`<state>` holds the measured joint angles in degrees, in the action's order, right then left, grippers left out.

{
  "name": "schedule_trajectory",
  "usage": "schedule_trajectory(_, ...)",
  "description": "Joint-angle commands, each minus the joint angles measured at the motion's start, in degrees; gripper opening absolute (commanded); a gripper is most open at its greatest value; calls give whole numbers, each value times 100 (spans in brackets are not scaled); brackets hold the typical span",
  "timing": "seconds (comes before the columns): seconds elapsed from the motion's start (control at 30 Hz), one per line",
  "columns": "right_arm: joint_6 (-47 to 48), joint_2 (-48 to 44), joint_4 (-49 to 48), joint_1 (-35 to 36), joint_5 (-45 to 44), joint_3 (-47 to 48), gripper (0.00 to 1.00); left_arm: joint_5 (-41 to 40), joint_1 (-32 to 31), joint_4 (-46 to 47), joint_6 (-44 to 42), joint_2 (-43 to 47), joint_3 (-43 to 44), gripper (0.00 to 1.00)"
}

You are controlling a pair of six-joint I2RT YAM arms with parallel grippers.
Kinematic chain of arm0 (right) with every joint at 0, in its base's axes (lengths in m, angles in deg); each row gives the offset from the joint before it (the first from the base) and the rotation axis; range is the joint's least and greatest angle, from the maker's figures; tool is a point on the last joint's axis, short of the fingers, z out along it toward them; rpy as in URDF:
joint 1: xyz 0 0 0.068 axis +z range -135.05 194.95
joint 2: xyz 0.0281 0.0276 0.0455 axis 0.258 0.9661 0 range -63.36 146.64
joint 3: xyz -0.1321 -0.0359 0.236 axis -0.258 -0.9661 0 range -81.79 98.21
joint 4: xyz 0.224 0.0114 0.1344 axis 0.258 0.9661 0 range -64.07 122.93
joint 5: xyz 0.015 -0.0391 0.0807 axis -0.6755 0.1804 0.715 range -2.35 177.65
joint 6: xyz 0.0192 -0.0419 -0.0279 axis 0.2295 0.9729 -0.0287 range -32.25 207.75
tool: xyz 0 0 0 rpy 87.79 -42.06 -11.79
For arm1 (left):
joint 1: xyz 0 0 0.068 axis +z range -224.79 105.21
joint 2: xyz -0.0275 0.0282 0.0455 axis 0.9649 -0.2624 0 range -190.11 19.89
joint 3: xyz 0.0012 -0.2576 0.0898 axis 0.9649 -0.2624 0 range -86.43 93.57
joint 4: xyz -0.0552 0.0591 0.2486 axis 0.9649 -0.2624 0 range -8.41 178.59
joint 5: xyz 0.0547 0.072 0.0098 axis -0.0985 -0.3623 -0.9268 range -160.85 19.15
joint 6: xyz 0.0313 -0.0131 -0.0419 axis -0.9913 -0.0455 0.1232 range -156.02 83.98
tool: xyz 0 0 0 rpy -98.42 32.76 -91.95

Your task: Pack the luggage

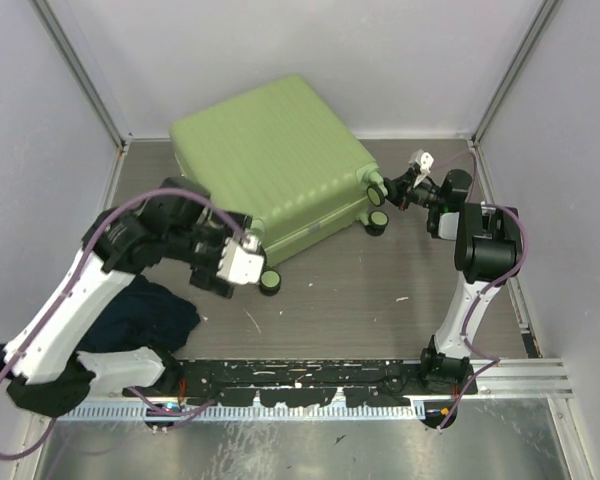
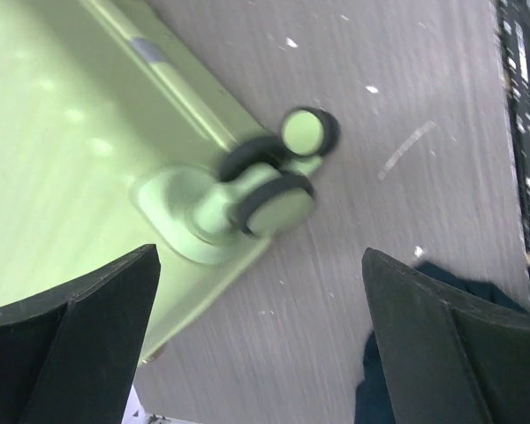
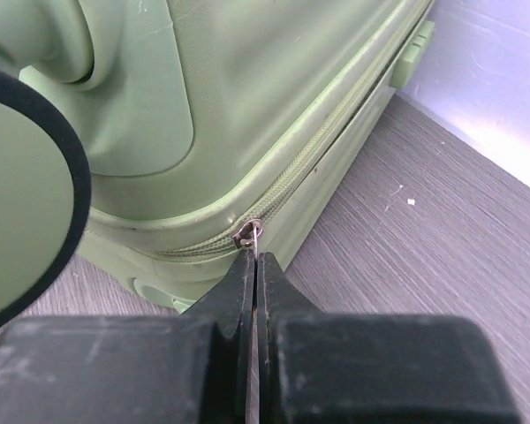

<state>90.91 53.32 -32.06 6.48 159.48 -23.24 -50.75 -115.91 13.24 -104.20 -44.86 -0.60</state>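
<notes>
light-green ribbed luggage (image 1: 270, 150) lying closed, black wheels (image 2: 278, 201), right end effector (image 3: 254, 258) pinching zipper pull (image 3: 247, 234), left end effector (image 2: 258, 291) apart

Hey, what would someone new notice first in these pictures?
The big green suitcase lies flat at the back of the table. The right tool is shut on its zip pull at a corner, while the left tool hangs open by a wheel. A dark cloth lies beside the left arm.

Light-green ribbed luggage (image 1: 270, 150), black-rimmed wheels (image 2: 278, 201), silver zipper pull (image 3: 247, 235); dark navy cloth (image 1: 150, 315); grey wood-grain table (image 1: 380, 300)
</notes>
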Motion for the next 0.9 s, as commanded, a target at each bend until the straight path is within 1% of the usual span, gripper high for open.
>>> schedule_trajectory(0.0,-586,-848,-1210,608,42,-313,1,2,21,664,1002,-1440,1015,98)
schedule_trajectory(0.1,-874,-1104,-1504,858,-24,-715,1,56,-88,570,961,-2230,1935,98)
schedule_trajectory(0.17,-971,-1286,-1523,1010,-113,-950,1,85,-152,505,806,-2648,2449,98)
schedule_trajectory(0.27,-999,-1541,-1423,1183,-265,-1205,1,74,-261,486,458,-3050,2705,99)
schedule_trajectory(0.47,-951,-2119,-1111,1444,-390,-1778,1,336,-416,616,-361,-3439,2732,96)
schedule_trajectory(0.53,-733,-2344,-720,1550,-490,-1892,1,332,-465,676,-756,-3524,2703,96)
schedule_trajectory(0.6,-606,-2453,-412,1638,-642,-1901,1,293,-496,913,-1108,-3532,2552,96)
schedule_trajectory(0.73,-578,-2542,-331,1736,-868,-1941,1,252,-561,1593,-1842,-3433,1944,96)
schedule_trajectory(0.87,-474,-2613,-176,1814,-965,-1947,1,495,-660,1618,-2198,-3512,1861,97)
